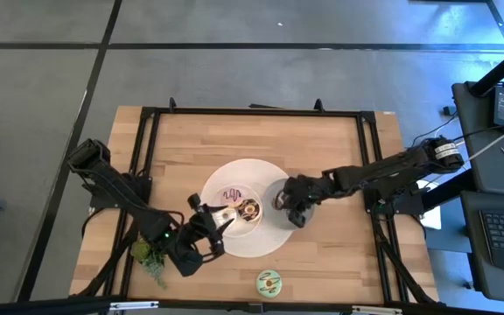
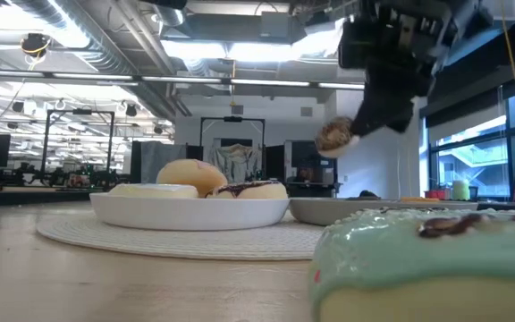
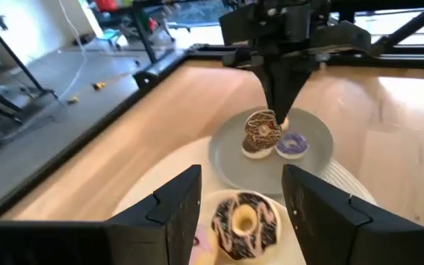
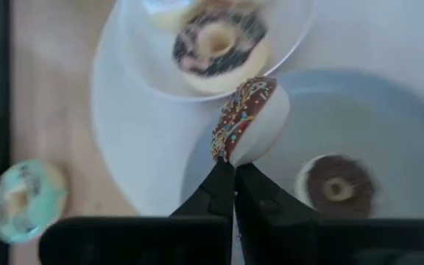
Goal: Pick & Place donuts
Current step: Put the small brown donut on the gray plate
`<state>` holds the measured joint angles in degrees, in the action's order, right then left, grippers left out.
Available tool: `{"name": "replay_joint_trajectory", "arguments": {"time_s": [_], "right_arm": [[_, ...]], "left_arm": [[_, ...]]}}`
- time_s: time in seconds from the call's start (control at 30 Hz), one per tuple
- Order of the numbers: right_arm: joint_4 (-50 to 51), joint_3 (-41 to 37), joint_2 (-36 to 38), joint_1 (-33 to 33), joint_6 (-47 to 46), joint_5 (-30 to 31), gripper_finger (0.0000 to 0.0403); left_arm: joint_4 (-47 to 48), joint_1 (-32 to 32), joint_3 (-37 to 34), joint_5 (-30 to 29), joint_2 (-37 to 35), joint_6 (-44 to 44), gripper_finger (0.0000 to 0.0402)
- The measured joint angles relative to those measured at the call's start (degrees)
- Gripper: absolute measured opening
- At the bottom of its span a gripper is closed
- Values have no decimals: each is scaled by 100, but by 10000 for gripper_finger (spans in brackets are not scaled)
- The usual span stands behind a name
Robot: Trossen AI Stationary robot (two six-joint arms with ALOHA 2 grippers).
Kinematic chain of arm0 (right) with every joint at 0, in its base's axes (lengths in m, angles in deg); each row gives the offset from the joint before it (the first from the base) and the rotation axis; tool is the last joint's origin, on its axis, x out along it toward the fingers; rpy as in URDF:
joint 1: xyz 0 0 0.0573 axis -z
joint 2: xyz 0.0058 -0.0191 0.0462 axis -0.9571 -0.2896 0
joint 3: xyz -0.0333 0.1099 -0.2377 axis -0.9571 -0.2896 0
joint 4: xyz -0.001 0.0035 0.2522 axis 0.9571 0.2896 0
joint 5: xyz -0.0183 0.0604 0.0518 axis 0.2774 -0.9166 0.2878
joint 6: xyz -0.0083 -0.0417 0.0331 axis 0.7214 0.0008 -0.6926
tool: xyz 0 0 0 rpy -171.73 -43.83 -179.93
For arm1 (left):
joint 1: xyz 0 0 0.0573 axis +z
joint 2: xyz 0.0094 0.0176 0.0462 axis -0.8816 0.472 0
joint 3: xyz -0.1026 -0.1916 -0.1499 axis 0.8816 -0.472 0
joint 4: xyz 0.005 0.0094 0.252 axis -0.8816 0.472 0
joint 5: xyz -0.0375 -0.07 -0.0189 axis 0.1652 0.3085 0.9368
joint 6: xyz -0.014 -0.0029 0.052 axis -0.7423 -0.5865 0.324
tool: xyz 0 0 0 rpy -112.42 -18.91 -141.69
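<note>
Plant, small, green and leafy [image 1: 150, 255], at the table's front left corner. Left gripper [image 1: 220, 229] just beside it, over the near rim of the shallow white dish [image 1: 231, 220], fingers [image 3: 169, 209] spread apart and holding nothing. Chocolate-iced ring donut with pink drizzle [image 3: 246, 224] lying flat in that dish directly beyond those open fingers; pale round donut [image 2: 191, 174] and pink-iced donut [image 1: 233, 193] also in the dish. Round white woven placemat [image 1: 261, 242] under both dishes. Mint-green iced donut with dark flecks [image 1: 269, 282] alone on the light wooden table [image 1: 331, 149] near the front edge. Shallow grey dish [image 3: 227, 149] right of the white one, containing a small brown mini donut [image 4: 336, 187] and a small purple mini donut [image 3: 293, 145]. Right gripper [image 4: 233, 171] above the grey dish, fingers pinched tight on a chocolate-iced sprinkled donut [image 4: 249, 118], held on edge and clear of the dish.
</note>
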<state>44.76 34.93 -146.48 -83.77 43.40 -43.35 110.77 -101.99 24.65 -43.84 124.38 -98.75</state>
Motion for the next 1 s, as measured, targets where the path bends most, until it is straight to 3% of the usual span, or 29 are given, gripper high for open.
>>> {"name": "replay_joint_trajectory", "arguments": {"time_s": [0.23,0.43,0.63,1.0], "right_arm": [[-1415,-954,-17,289,-482,-971,5],[-2452,-1493,-17,288,-979,-911,5],[-2521,-1653,-85,269,-1202,-647,6],[-3292,-1655,-777,156,-1511,-747,7]], "left_arm": [[48,-108,0,14,-2,-63,186],[101,-106,0,14,-2,-61,185],[100,-106,0,14,-2,-57,184],[196,-84,0,13,-2,-57,183]]}}
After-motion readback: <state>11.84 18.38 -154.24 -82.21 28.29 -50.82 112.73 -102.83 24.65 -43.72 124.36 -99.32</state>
